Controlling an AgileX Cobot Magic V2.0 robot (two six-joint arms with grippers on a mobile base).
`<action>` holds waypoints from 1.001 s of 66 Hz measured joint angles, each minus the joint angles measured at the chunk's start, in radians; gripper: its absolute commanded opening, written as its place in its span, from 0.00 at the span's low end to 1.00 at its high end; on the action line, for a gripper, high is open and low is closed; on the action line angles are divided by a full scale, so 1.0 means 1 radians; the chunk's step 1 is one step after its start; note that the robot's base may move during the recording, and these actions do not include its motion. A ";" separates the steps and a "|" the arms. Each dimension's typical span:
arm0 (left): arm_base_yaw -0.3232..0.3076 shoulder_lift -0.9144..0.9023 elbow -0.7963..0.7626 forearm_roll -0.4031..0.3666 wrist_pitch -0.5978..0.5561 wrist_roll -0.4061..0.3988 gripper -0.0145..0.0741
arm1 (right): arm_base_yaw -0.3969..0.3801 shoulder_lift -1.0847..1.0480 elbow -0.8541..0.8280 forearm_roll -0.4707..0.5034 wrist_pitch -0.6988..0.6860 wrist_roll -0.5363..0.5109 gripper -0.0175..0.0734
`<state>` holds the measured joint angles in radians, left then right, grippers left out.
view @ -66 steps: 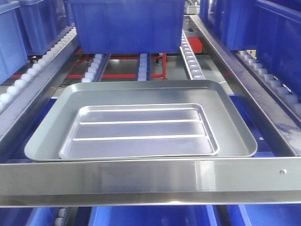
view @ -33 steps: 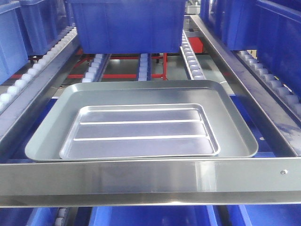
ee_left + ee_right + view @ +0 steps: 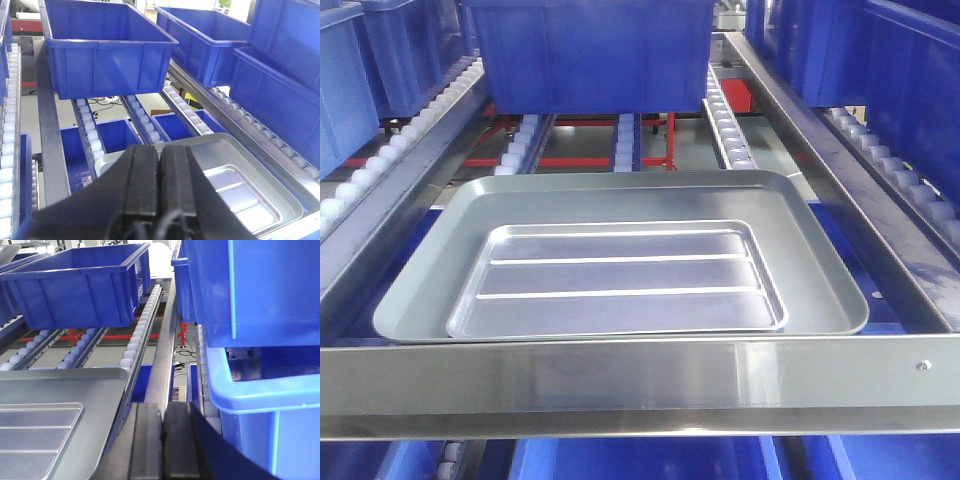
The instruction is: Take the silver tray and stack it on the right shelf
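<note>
Lying flat, the silver tray (image 3: 618,280) shows its two long raised ribs running left to right and its rounded rim. The tray rests on the right shelf (image 3: 640,375), just behind its wide shiny front crossbar, with rails of white rollers (image 3: 725,125) running away behind them. A blue bin (image 3: 585,50) stands on the rollers farther back, apart from the tray, and more blue bins line the racks on either side. From the left wrist view, the left gripper (image 3: 160,165) points level, short of the tray (image 3: 240,150), its two black fingers (image 3: 142,175) pressed flat against each other with nothing between them; the silver tray (image 3: 240,195) lies to its right, untouched. From the right wrist view, the right gripper (image 3: 162,430) points level, held back in front of the shelf, its black fingers (image 3: 145,440) likewise pressed together and holding nothing. A light blue bin (image 3: 260,410) stands close on its right, and a corner of the silver tray (image 3: 35,430) shows at lower left, apart from the gripper.
</note>
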<state>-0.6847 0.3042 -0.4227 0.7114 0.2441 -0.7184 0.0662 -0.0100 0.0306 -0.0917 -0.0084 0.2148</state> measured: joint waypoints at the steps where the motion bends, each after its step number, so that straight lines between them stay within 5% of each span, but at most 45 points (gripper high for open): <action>1: 0.000 0.000 0.002 0.000 0.000 0.000 0.07 | 0.000 0.000 0.000 0.000 0.000 0.000 0.25; 17: 0.002 -0.027 0.018 0.055 -0.038 0.038 0.07 | 0.000 0.000 0.000 0.000 0.001 -0.002 0.25; 29: 0.122 -0.195 0.072 -0.240 0.089 0.348 0.07 | 0.000 0.000 0.000 0.000 0.002 -0.002 0.25; 40: 0.349 -0.316 0.222 -0.564 0.085 0.585 0.07 | 0.000 -0.002 0.000 0.000 0.002 -0.002 0.25; 46: 0.459 -0.316 0.302 -0.737 -0.010 0.730 0.07 | 0.000 -0.002 0.000 0.000 0.008 -0.002 0.25; 56: 0.563 -0.316 0.434 -0.820 -0.262 0.809 0.07 | -0.001 -0.002 0.000 0.000 0.008 -0.002 0.25; 66: 0.595 -0.316 0.452 -0.785 -0.328 0.796 0.07 | -0.001 -0.002 0.000 0.000 0.008 -0.002 0.25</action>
<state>-0.0900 -0.0122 0.0289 -0.0734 -0.0842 0.0777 0.0649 -0.0117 0.0306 -0.0917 0.0000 0.2132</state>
